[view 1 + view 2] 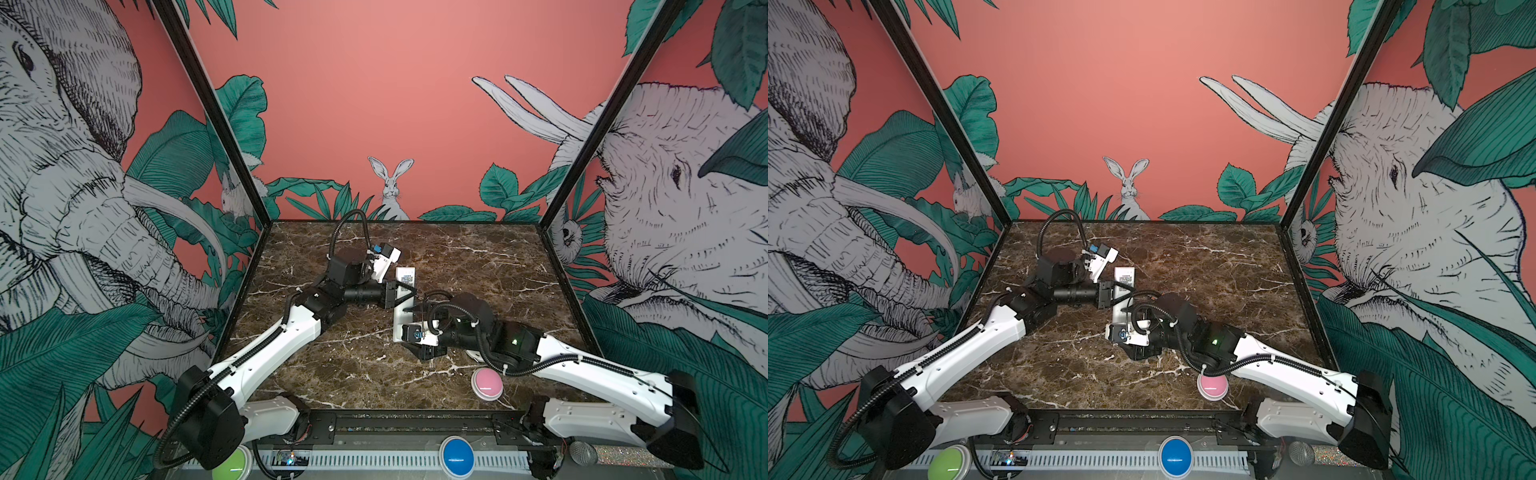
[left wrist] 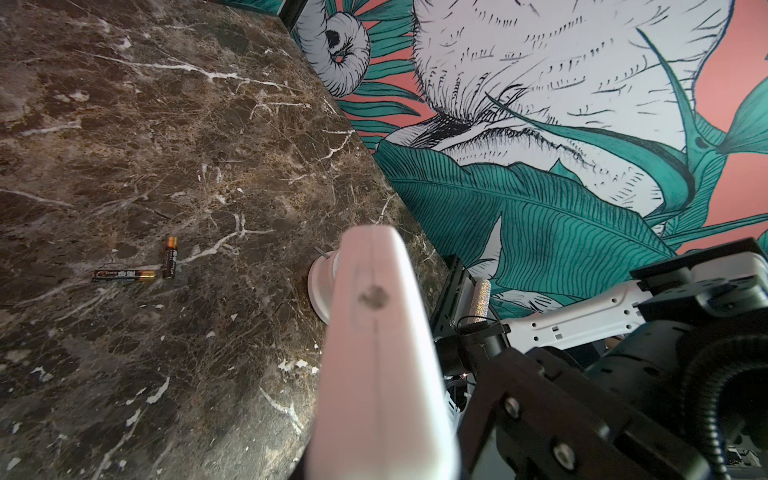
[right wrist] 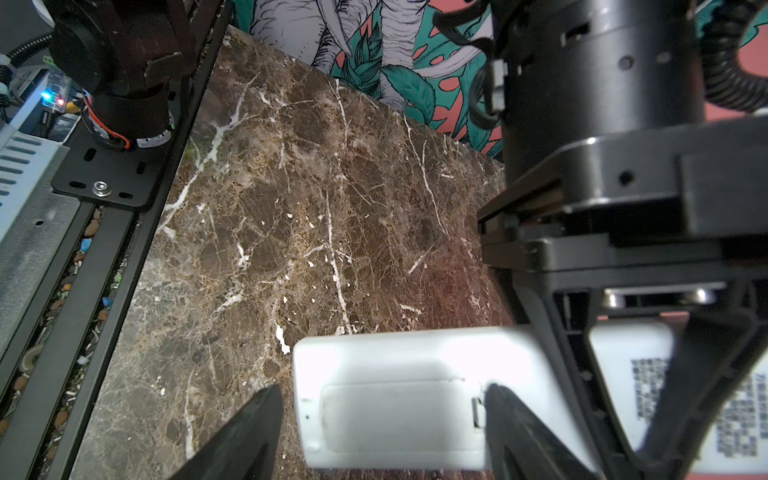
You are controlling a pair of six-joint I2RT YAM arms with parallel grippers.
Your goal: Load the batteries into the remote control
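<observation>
While tight on the remote control (image 1: 405, 277) — left pincer (image 1: 411, 293); right pincer (image 3: 384, 390) agape, compartment (image 3: 395, 419) lidded.

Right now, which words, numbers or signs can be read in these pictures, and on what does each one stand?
None reads for certain.
Sticker on the back of the remote control: rows of black print, too blurred.
Battery on the table: pale marks on its black label, too small.
Second battery: the same.
</observation>
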